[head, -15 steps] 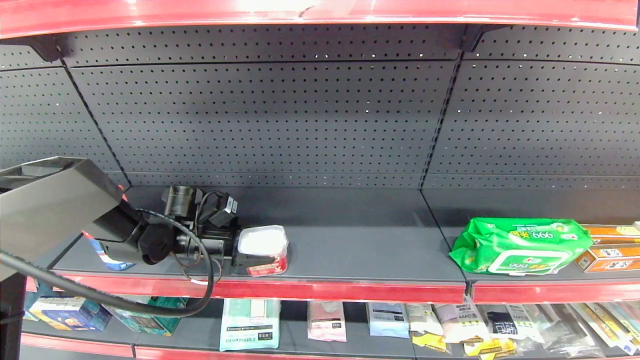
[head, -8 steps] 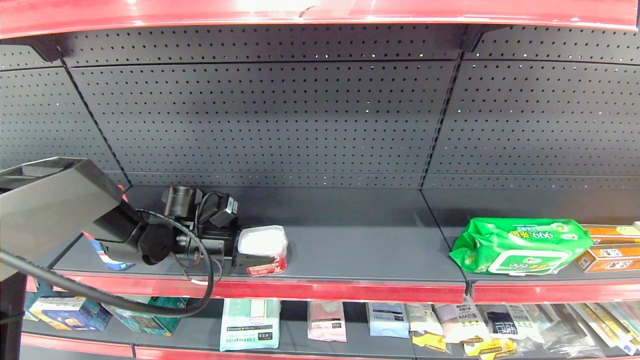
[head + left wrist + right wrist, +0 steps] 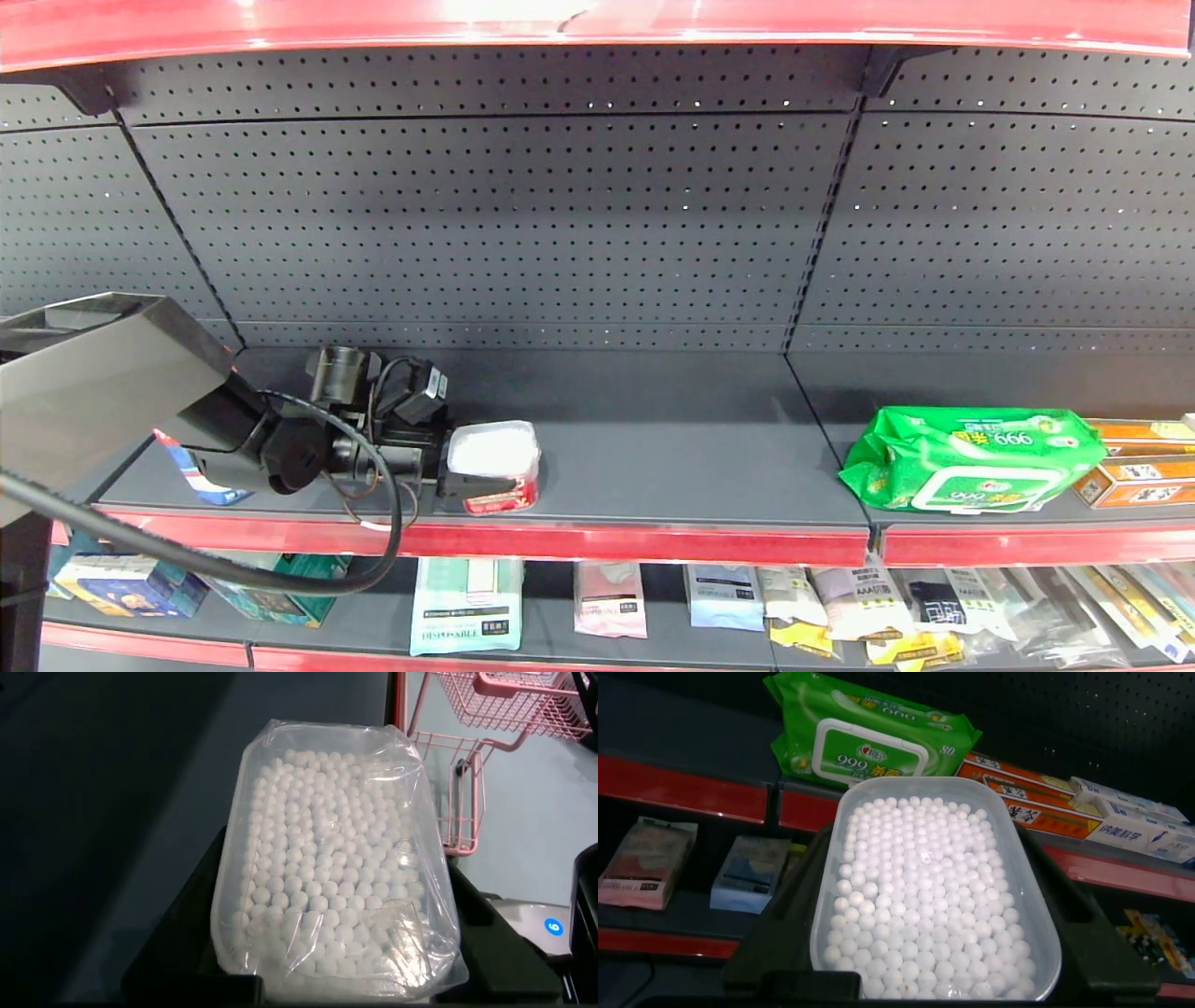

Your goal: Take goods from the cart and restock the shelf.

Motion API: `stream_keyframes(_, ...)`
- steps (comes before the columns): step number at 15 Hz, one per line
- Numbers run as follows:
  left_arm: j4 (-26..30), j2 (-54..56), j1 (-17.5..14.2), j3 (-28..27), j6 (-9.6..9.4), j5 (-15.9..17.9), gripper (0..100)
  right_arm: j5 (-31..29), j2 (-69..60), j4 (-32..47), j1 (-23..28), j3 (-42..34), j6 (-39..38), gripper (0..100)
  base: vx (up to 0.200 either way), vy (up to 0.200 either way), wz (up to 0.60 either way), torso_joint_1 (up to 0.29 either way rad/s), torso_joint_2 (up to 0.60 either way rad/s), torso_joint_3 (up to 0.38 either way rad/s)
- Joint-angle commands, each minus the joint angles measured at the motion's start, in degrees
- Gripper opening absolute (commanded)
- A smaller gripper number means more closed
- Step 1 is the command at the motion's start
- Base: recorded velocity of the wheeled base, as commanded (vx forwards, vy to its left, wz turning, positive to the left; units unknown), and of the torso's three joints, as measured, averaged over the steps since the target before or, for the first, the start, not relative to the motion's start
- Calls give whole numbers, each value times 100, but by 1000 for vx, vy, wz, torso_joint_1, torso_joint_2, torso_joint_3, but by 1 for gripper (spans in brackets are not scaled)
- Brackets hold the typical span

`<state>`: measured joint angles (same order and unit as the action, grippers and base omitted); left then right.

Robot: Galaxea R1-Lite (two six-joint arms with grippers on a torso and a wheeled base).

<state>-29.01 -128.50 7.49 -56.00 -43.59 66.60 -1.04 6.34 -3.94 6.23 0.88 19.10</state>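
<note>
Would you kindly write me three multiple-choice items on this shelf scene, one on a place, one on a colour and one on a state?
1. Where does the wipes pack lie on the shelf?
A. at the left end
B. at the right, next to orange boxes
C. on the row below

2. What colour is the cart?
A. pink
B. blue
C. grey

3. How is the left gripper?
A. open, empty
B. shut on the wipes pack
C. shut on a tub of white balls

Answers: 1 B, the head view shows the pack at the right beside the boxes; 2 A, its wire frame is pink in the left wrist view; 3 C, the left wrist view shows the tub gripped on both sides.
</note>
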Motion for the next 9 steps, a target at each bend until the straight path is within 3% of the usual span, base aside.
stream_keyframes(1,10,0,7,19,0,2,0,-2,-1,-2,1,0,6,0,0,0,0,0,0,0)
stream_keyframes(9,1,-8,7,54,-26,-6,0,-2,-1,-2,10,0,15,0,0,0,0,0,0,0)
